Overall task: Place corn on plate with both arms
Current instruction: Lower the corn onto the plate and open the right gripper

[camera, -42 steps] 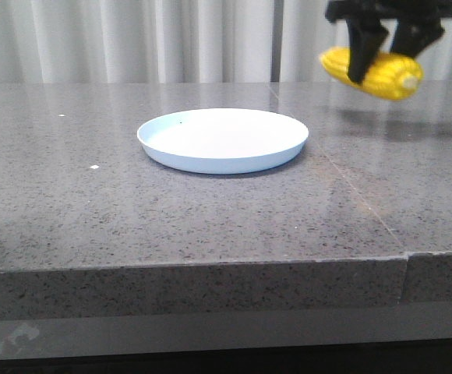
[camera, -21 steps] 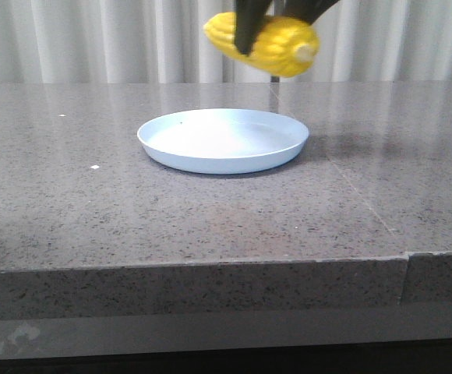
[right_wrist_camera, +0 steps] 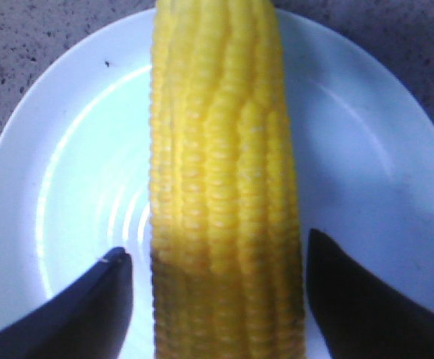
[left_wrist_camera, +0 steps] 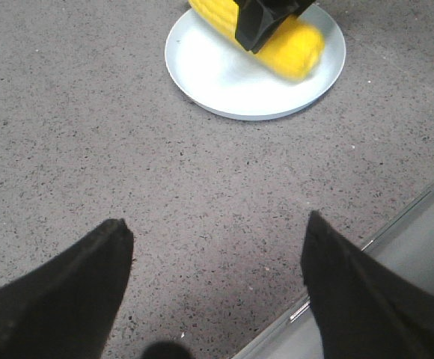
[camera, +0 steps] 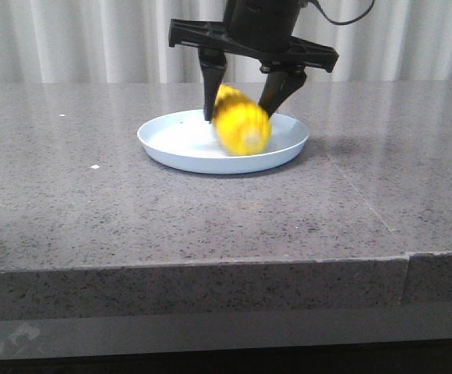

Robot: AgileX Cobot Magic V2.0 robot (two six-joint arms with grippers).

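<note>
Lying on plate, corn, right tool spread astride it, left tool spread over bare table

Grey speckled stone-look desk with a polished, faintly reflective top, smooth glossy pale plastic-looking plate showing soft highlights, yellow corn with a bumpy, slightly shiny kernel surface, matt black right gripper, matt black left gripper
</note>
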